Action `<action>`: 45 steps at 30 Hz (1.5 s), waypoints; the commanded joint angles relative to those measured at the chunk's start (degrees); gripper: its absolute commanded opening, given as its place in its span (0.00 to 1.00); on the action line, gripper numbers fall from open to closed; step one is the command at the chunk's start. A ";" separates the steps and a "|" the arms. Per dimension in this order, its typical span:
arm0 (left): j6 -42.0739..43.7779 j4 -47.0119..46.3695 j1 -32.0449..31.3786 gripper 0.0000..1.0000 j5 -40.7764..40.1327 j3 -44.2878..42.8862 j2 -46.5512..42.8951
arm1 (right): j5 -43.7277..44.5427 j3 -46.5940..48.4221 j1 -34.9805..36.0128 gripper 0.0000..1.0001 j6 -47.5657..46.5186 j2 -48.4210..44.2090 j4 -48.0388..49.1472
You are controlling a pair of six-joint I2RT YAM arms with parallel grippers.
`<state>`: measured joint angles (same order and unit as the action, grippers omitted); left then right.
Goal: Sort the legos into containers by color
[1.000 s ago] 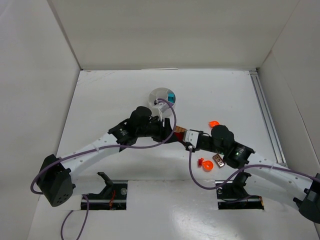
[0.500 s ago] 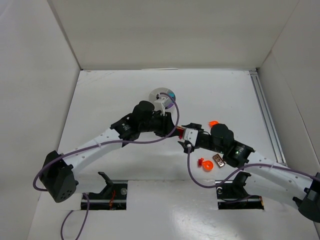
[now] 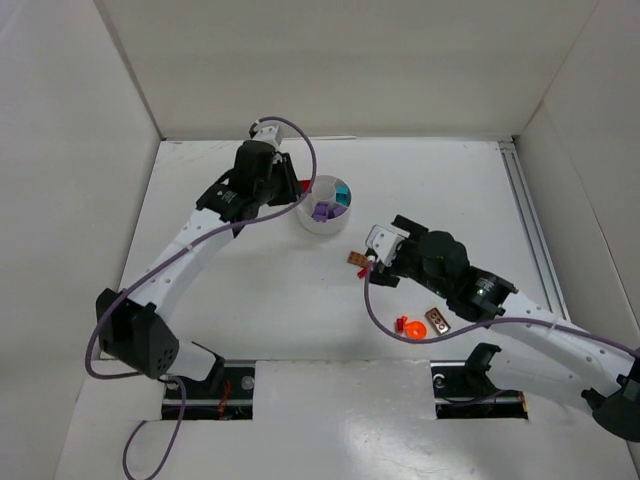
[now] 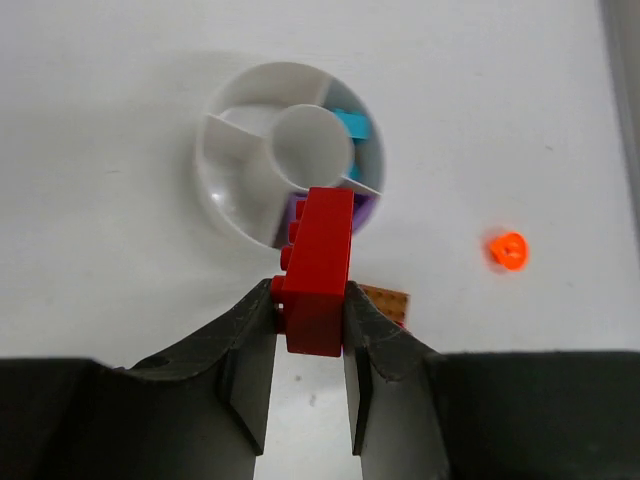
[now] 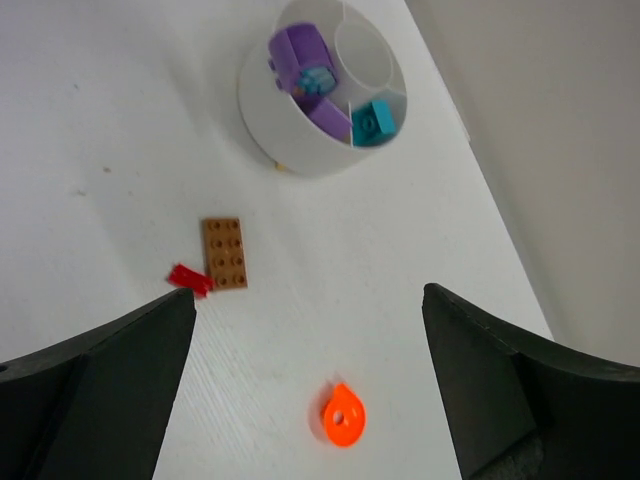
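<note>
My left gripper (image 3: 293, 186) is shut on a red lego brick (image 4: 320, 268), held above the left rim of the white dish (image 4: 232, 168) of wedge containers. The brick (image 3: 303, 184) shows at the dish's (image 3: 312, 222) left side from above. Purple legos (image 5: 300, 52) and a teal one (image 5: 375, 120) lie in separate wedges. My right gripper (image 5: 310, 300) is open and holds nothing above the table, with an orange round piece (image 5: 342, 415) below, between its fingers. A brown plate (image 5: 223, 253) and a small red piece (image 5: 188, 279) lie near its left finger.
Near the right arm's elbow lie an orange piece (image 3: 439, 319), a small red piece (image 3: 402, 324) and a brown piece (image 3: 436, 321). White walls enclose the table on three sides. A metal rail (image 3: 530, 230) runs along the right edge.
The two grippers met over the red brick. The left one closed on it and carried it back to the dish. The right one opened wide and drew back.
</note>
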<state>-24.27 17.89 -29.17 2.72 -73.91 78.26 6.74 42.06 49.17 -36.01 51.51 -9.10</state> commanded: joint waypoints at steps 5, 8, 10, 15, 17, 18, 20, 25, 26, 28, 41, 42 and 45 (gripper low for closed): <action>3.35 10.31 2.10 0.00 -11.32 -14.49 13.48 | 7.15 6.19 -7.14 1.00 2.52 4.04 -12.34; 3.97 12.34 2.10 0.00 -12.83 -18.45 18.32 | 4.17 6.19 -12.24 1.00 3.05 4.04 -13.13; 5.29 13.39 2.10 0.00 -12.83 -20.30 21.39 | 2.58 5.49 -15.67 1.00 3.05 4.04 -13.13; 4.76 16.56 2.10 0.00 -13.63 -23.73 25.10 | -0.94 4.34 -20.77 1.00 3.05 2.99 -13.66; 5.38 15.95 2.10 0.00 -12.39 -23.74 25.71 | -1.55 4.34 -22.53 1.00 2.52 2.99 -13.66; 5.38 15.95 2.10 0.00 -11.87 -23.13 25.72 | -2.17 4.34 -23.06 1.00 2.00 2.99 -13.66; 5.38 15.95 2.10 0.00 -11.86 -22.51 25.72 | -2.17 4.34 -23.85 1.00 2.00 4.04 -14.19; 5.38 14.72 2.10 0.10 -7.83 -21.36 25.72 | -6.11 3.12 -25.09 1.00 1.47 6.32 -12.26; 5.38 14.72 2.10 0.13 -7.30 -21.36 26.24 | -6.74 3.11 -25.09 1.00 0.95 6.94 -10.95; 5.90 14.01 2.10 0.14 -6.77 -20.84 26.77 | -8.93 2.41 -25.09 1.00 0.94 8.69 -9.71; 5.90 13.93 2.10 0.48 -7.29 -20.31 25.37 | -16.93 -1.80 -23.59 0.98 4.89 13.70 1.80; 5.90 13.40 2.10 0.50 -7.29 -19.79 24.76 | -17.81 -1.81 -22.63 0.96 4.90 14.49 3.03; 5.90 12.87 2.10 0.53 -7.29 -19.25 22.48 | -17.11 -1.81 -20.17 0.92 7.00 18.09 5.93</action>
<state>-18.90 32.14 -26.98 -4.64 -93.65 106.74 -8.21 40.73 26.83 -31.90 67.29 -9.85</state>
